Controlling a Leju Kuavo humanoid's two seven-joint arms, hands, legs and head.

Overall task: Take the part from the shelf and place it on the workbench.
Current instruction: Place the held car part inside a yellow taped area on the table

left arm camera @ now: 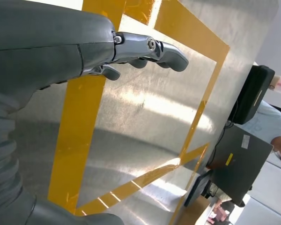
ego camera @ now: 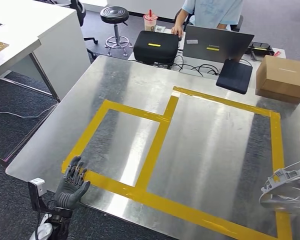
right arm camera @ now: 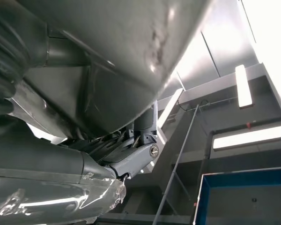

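While the right hand (right arm camera: 132, 159) holds the part (ego camera: 288, 187), a cardboard box (ego camera: 283, 76) sits beyond.

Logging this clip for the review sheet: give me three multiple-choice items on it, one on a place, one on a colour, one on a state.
1. Where is the silver part?
A. On the black stool
B. At the near right of the workbench, by the tape
C. On top of the cardboard box

2. What colour is the tape on the workbench?
A. Yellow
B. Red
C. Blue

3. How is the left robot hand?
A. Gripping the tape
B. Holding the part
C. Fingers apart, holding nothing

Answers:
1. B: the head view shows the part at the near right side of the workbench, over the tape line there.
2. A: the tape outlines the rectangles in yellow.
3. C: the left robot hand is at the near left edge with its fingers spread and nothing in them.
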